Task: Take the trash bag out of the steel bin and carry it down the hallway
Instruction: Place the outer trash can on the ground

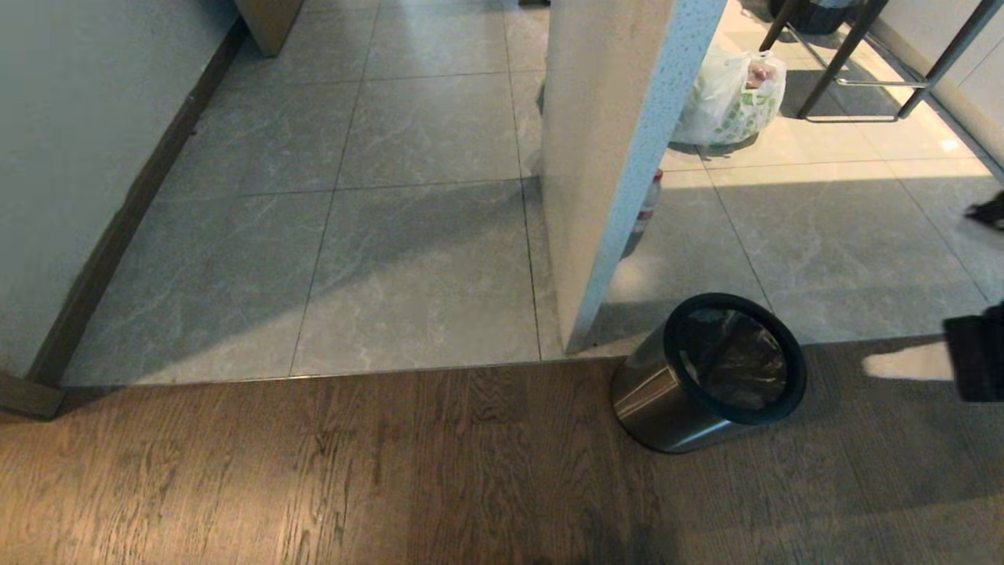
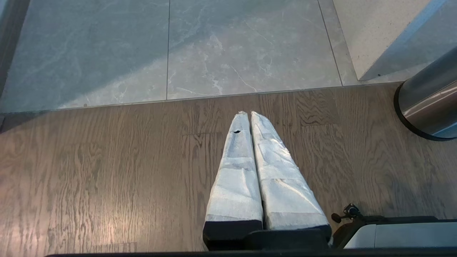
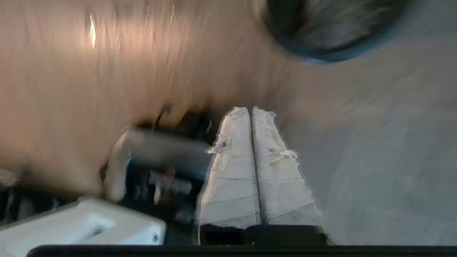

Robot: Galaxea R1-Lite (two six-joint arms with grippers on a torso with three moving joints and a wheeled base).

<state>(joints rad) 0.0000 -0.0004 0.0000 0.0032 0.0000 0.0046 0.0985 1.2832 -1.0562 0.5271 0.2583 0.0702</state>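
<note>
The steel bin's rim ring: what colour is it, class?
Black, circling the steel bin's open top above brushed silver sides; the head view shows it best.

The right wrist view is smeared by motion: the wood floor (image 3: 107, 71) is streaks, and only a dark curved rim of the steel bin (image 3: 321, 32) shows, cut by the edge. In the head view the right arm (image 1: 976, 357) is a dark piece at the edge. A small bottle (image 1: 649, 202) is half hidden behind the partition (image 1: 604, 157)
</note>
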